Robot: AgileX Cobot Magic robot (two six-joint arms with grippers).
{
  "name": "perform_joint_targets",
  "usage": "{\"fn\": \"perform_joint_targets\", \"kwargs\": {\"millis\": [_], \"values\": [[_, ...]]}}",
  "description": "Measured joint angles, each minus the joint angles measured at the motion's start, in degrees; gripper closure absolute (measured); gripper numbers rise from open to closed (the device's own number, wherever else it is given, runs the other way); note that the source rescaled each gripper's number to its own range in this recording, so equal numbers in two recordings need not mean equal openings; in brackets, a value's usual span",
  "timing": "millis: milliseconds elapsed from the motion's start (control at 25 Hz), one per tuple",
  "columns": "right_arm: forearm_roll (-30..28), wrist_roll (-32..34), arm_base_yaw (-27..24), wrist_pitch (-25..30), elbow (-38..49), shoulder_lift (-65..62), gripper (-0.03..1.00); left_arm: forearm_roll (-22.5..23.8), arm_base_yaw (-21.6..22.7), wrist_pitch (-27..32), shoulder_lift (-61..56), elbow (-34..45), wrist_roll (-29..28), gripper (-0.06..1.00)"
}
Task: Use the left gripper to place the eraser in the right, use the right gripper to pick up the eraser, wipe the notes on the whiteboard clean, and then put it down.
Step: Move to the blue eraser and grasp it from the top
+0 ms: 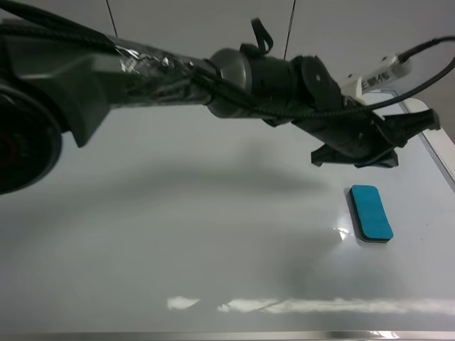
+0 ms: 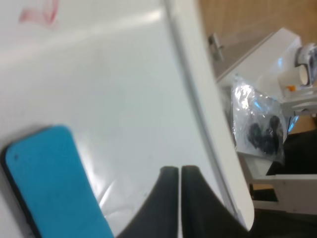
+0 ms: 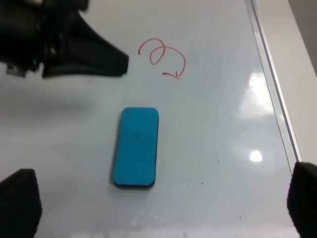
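Note:
The teal-blue eraser (image 1: pixel 370 212) (image 3: pixel 136 148) (image 2: pixel 54 183) lies flat on the whiteboard (image 1: pixel 178 234) (image 3: pixel 218 124) (image 2: pixel 114 74), towards its right side, with nothing touching it. My left gripper (image 1: pixel 419 124) (image 2: pixel 179 171) (image 3: pixel 121 62) hovers above the board just beyond the eraser, shut and empty. The red notes (image 3: pixel 163 58) (image 2: pixel 39 12) sit a short way past the eraser; in the exterior high view the left arm hides them. My right gripper (image 3: pixel 161 198) is open wide high up and well away from the eraser, with only its fingertips (image 3: pixel 17 203) showing.
The board's silver frame (image 3: pixel 272 99) runs close along the eraser's right. Past that edge, the left wrist view shows a white stand holding a plastic bag (image 2: pixel 257 124) and a paper cup (image 2: pixel 297 74). The left arm (image 1: pixel 142 71) spans the board from the left.

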Motion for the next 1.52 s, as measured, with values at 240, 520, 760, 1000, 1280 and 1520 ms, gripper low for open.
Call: {"fn": "perform_joint_targets", "kwargs": {"millis": [240, 520, 760, 1000, 1280, 1520], "values": [[0.0, 0.0, 0.0, 0.0, 0.0, 0.0, -0.03, 11.3, 2.9, -0.1, -15.6, 17.9, 9.9, 0.94], [0.0, 0.0, 0.0, 0.0, 0.0, 0.0, -0.03, 28.9, 13.8, -4.0, -36.8, 42.8, 12.8, 0.94], [0.0, 0.0, 0.0, 0.0, 0.0, 0.0, -0.03, 36.3, 28.2, -4.0, -57.3, 58.5, 12.8, 0.94], [0.0, 0.0, 0.0, 0.0, 0.0, 0.0, -0.03, 38.8, 44.9, -3.2, -79.3, 69.2, 12.8, 0.70], [0.0, 0.0, 0.0, 0.0, 0.0, 0.0, -0.03, 39.1, 58.2, 2.9, -102.7, 73.6, 9.6, -0.02], [0.0, 0.0, 0.0, 0.0, 0.0, 0.0, -0.03, 39.1, 63.6, 22.1, -115.7, 73.4, 9.3, -0.05]]}}
